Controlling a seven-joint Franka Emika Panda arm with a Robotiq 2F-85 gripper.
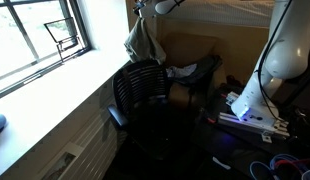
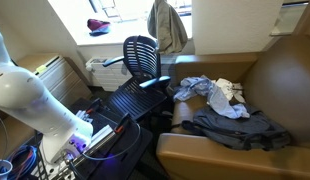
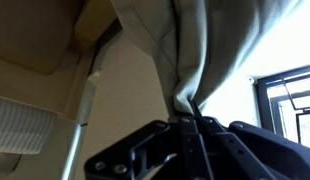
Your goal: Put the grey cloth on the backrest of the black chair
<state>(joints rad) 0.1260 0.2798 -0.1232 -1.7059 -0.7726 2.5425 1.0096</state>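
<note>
Just above and slightly right of the black chair backrest (image 2: 142, 55), the grey cloth (image 2: 167, 25) hangs clamped in the closed pincer (image 3: 192, 125): mid-carry, I judge, needing a shift over the backrest, then lowering and release.

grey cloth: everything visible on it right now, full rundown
The grey cloth looks like soft, thin grey-beige fabric. Its top is gathered and pinched in the shut gripper, and the rest hangs down in long loose folds. It is held in the air near the window, just above the backrest of the black chair. Whether its lower edge touches the backrest cannot be told; nothing else is seen touching it.
</note>
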